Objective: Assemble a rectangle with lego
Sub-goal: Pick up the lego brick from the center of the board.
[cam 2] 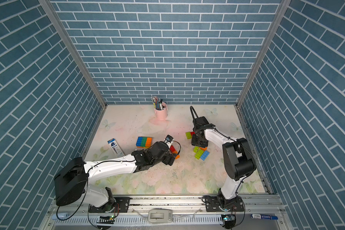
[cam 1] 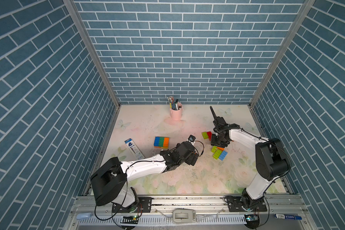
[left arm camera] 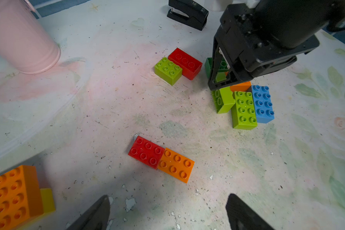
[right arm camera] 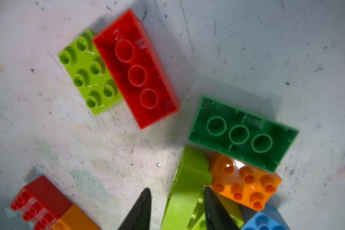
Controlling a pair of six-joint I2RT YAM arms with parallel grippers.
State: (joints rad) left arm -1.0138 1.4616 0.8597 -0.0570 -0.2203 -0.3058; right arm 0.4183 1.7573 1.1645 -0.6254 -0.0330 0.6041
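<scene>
Toward the left edge of the surface (cam 1: pixel 187 179), a flat block of blue, green and orange bricks (cam 1: pixel 161 141) is sitting studs up; it looks like the start of the rectangle. Just right of it, the left gripper (left arm camera: pixel 167 197) is hovering low with its jaws standing wide and nothing between them. A joined red and orange pair (left arm camera: pixel 161 158) is lying just ahead of it.

Farther right, a short lime brick (right arm camera: pixel 88 71) is touching an upturned red brick (right arm camera: pixel 137 73). Nearer the right edge, the right gripper (right arm camera: pixel 176 190) is straddling a tipped lime brick (right arm camera: pixel 187 179). One finger is touching it and the other is showing a gap, so it is not clamping yet. That brick is leaning against an orange brick (right arm camera: pixel 245 181), with an upturned green brick (right arm camera: pixel 241 133), a long lime brick (left arm camera: pixel 244 109) and a blue brick (left arm camera: pixel 263 103) crowding it.

The squeeze is probably the weak point. Pushed from one side first, the tipped brick could twist or pop out, shoving the orange brick and scattering its neighbours. Gripped on its side, it would also be facing the wrong way for pressing onto the block.
</scene>
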